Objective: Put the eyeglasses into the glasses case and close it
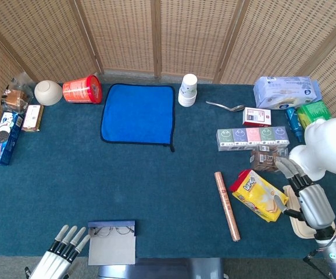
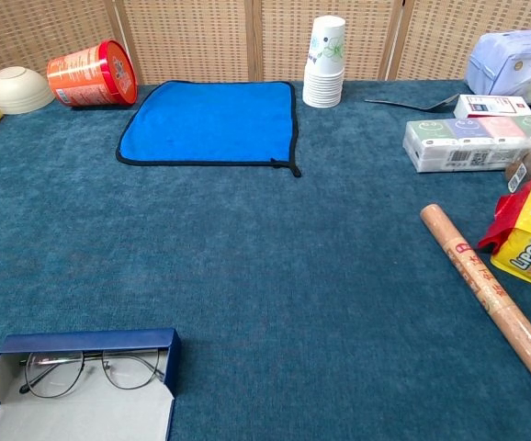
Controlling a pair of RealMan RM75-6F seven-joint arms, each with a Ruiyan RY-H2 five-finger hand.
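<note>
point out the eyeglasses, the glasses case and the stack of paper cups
eyeglasses (image 2: pixel 91 370), chest view, on the bridge between the two lenses
glasses case (image 2: pixel 86 341), chest view, on the blue far wall of the open case
stack of paper cups (image 2: pixel 326 46), chest view, on the side of the top cup

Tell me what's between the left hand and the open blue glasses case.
Only bare teal tablecloth; head view shows the left hand beside the glasses case.

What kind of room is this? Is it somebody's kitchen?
Probably not a kitchen. It looks like a practice table for a robot: a blue carpet-like cover, woven screens behind it, and a mix of snacks, paper cups and eyeglasses in an open case.
</note>
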